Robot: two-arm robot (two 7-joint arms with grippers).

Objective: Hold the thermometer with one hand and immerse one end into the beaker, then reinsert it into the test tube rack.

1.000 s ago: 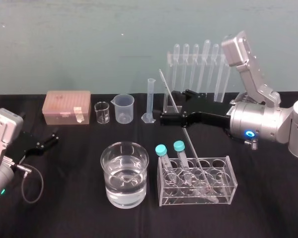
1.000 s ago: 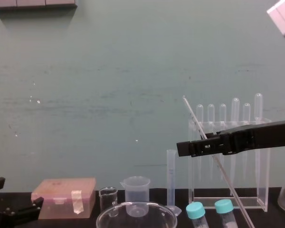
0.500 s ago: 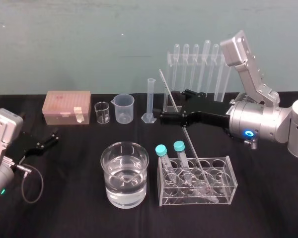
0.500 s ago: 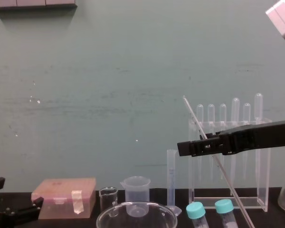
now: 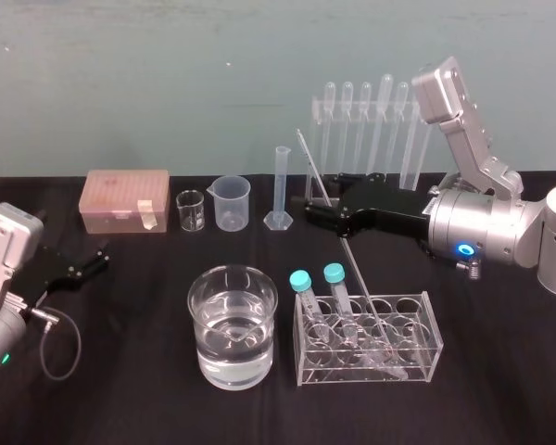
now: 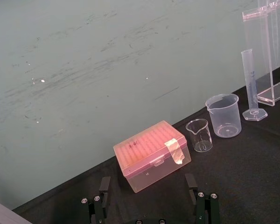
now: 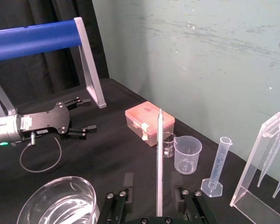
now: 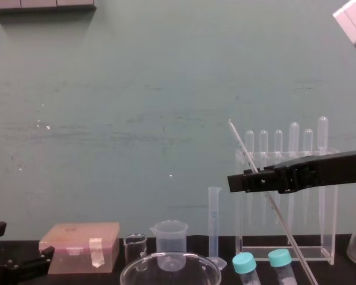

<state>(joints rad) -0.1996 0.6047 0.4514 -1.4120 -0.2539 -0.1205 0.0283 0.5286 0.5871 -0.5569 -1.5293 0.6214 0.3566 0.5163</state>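
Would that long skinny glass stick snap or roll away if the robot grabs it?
Probably stiff but fragile: the thermometer is a very thin, long glass rod, so hard squeezing might snap it. Round and smooth, it may slip in the right gripper, or roll if laid flat. The left gripper rests aside.

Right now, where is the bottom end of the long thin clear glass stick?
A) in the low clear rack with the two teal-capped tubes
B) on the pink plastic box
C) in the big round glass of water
A: the long thin clear glass thermometer leans with its lower end down inside the low clear plastic rack, beside the two teal-capped tubes.
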